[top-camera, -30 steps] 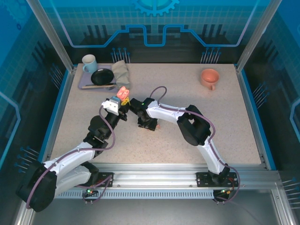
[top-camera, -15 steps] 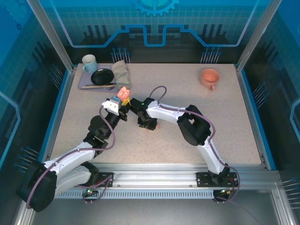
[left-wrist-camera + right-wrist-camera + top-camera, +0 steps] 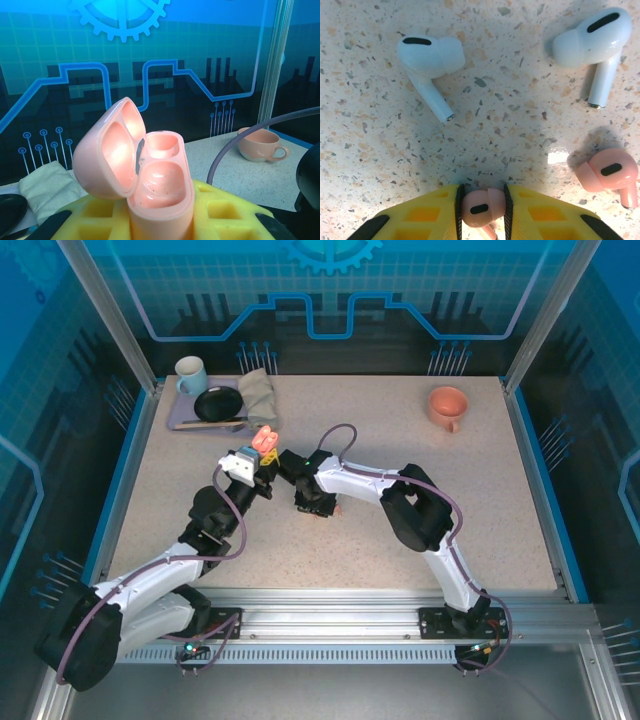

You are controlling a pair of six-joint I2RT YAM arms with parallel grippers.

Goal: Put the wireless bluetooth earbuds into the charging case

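My left gripper (image 3: pixel 160 222) is shut on a coral-pink charging case (image 3: pixel 162 187), held upright with its lid hinged open to the left and both wells bare. The top view shows this case (image 3: pixel 265 437) raised above the table's left middle. My right gripper (image 3: pixel 482 212) points down at the table, shut on a coral-pink earbud (image 3: pixel 481 205) that both black pads touch. A second pink earbud (image 3: pixel 610 175) lies to the right. Two white earbuds (image 3: pixel 431 57) (image 3: pixel 595 42) lie farther off. From above, the right gripper (image 3: pixel 316 506) sits just right of the case.
A grey tray (image 3: pixel 180 422) at the back left holds a black plate (image 3: pixel 218 403) and a mug (image 3: pixel 190 373), with a folded cloth (image 3: pixel 258 395) beside it. A pink cup (image 3: pixel 447 405) stands at the back right. Blue rails edge the table.
The right wrist has stayed in place. The left arm and the case have stayed still.
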